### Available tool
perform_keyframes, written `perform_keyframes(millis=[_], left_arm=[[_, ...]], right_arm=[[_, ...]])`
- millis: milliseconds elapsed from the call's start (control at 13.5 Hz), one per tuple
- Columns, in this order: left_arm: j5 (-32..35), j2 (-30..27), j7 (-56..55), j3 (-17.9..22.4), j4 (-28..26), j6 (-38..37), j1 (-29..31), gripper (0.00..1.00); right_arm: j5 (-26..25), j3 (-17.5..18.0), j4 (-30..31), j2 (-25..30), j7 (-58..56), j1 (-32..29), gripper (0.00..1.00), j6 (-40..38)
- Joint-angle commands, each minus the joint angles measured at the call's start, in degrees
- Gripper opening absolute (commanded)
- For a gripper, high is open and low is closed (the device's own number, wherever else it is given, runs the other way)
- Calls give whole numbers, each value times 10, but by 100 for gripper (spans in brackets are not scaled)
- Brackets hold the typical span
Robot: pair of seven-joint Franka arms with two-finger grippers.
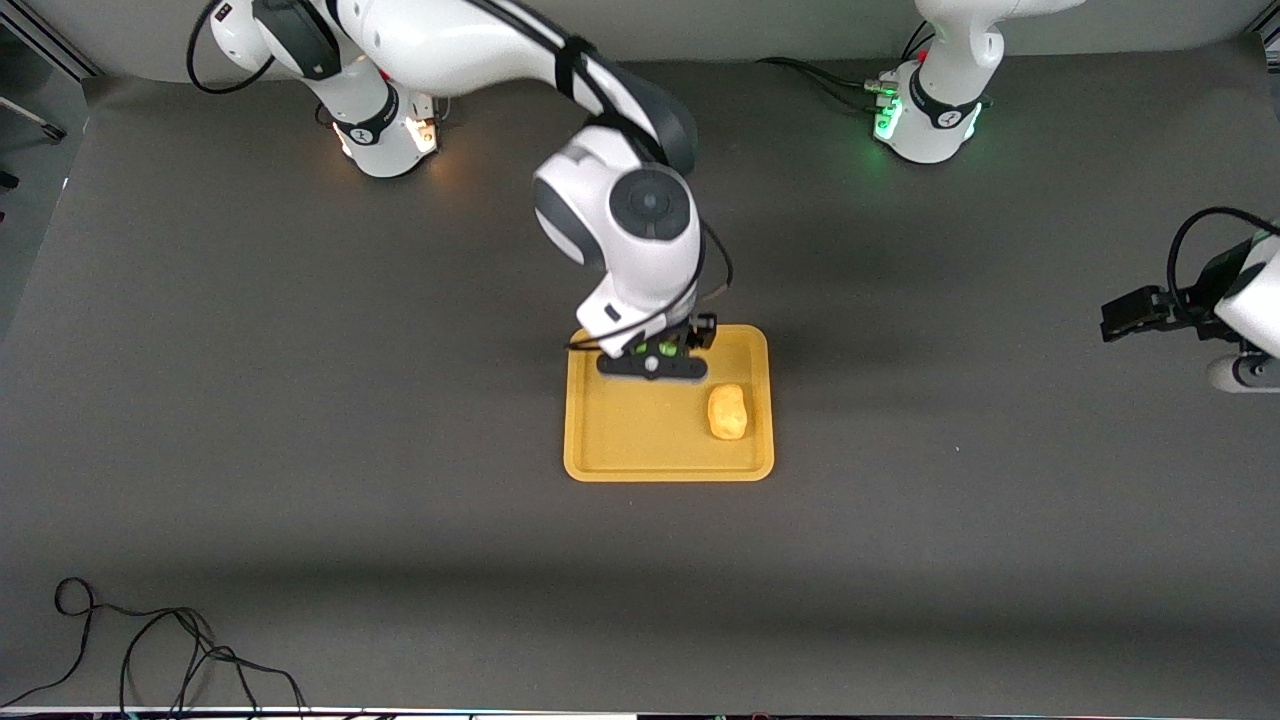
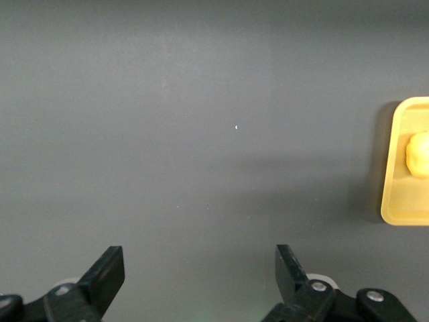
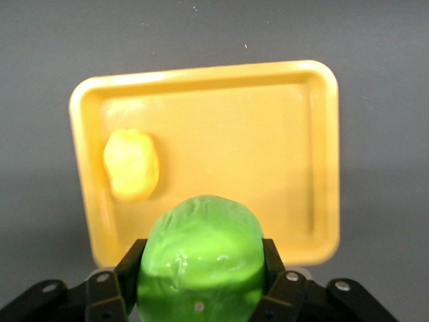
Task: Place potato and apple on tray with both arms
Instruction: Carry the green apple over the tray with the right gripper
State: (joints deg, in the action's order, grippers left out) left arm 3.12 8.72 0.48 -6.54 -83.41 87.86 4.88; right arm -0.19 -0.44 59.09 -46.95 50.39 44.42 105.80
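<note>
The right gripper (image 1: 652, 352) hangs over the tray (image 1: 640, 455), above the part of it nearest the robots' bases, and its jaws are pinching the apple (image 3: 201, 258). In the right wrist view the green ball fills the gap between the two fingers (image 3: 115, 285), and the open floor of the tray lies straight below it. In the front view only slivers of green show under the wrist.

The potato (image 1: 728, 411) already lies on the tray, beside the pinched apple and toward the left arm's end, well clear of the jaws' line of descent.

The left gripper (image 2: 199, 272) waits over bare counter (image 1: 300, 450) at its own end, jaws spread wide with nothing between them; the tray's edge and a bit of the potato show off to one side in its wrist view.

By the look of things, the potato half of the job is done and the step in hand is setting down the apple. The next move would call for lowering the right gripper until the apple is near or touching the tray floor, then parting the jaws. The ball is round and may roll, so a low release looks wiser than a drop, and the rim should stop it.
</note>
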Motion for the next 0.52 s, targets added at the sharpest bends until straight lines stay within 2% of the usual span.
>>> perform_keyframes(millis=[0, 148, 369, 443], left_arm=[[-27, -11, 50, 4, -18, 20, 6, 100], [-26, -28, 32, 3, -38, 21, 0, 100], [-24, -112, 29, 0, -171, 133, 0, 100], [-16, -113, 30, 0, -170, 143, -3, 100]], right_arm=[[-32, -3, 28, -43, 7, 0, 52, 89], [-46, -3, 44, -70, 11, 0, 52, 148], [-48, -5, 45, -98, 10, -2, 52, 178], [-47, -8, 45, -101, 10, -2, 52, 179]])
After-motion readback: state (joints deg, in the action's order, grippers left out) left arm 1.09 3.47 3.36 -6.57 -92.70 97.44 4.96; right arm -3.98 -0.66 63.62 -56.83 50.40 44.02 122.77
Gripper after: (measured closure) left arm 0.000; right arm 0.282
